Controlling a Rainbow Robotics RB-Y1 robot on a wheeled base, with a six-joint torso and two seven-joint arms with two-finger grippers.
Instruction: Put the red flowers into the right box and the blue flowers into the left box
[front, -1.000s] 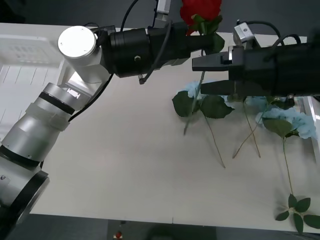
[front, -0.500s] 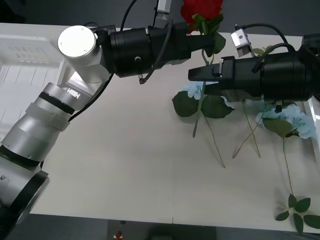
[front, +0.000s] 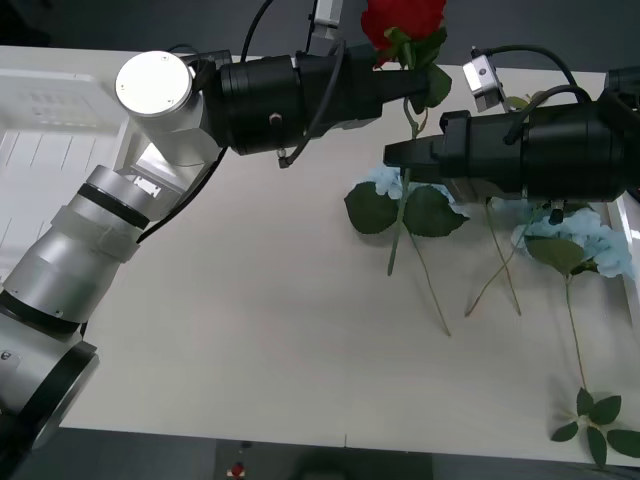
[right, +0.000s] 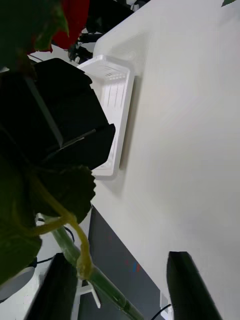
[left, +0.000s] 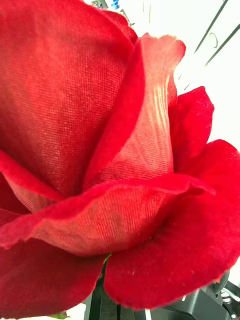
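Observation:
My left gripper (front: 405, 90) reaches across the back of the table and is shut on a red flower (front: 400, 20), held upright in the air. The bloom (left: 100, 150) sits close above the left wrist camera. The stem (front: 398, 220) hangs down over the table. My right gripper (front: 395, 160) is open at the stem, below the left gripper. The stem (right: 100, 285) passes between its fingers, close to one of them. Blue flowers (front: 590, 240) lie on the table under the right arm. The left box (front: 50, 130) stands at the far left. The right box's rim (front: 625, 215) shows at the right edge.
A bloomless green leaf sprig (front: 595, 420) lies near the table's front right corner. Long thin stems (front: 505, 275) of the blue flowers fan out toward the front. The left box (right: 112, 95) lies far off beyond the black left gripper (right: 65, 115).
My right gripper has rolled and shifted left to the hanging stem. The stem's lower end has swung slightly right. The left arm has held still with the red flower.

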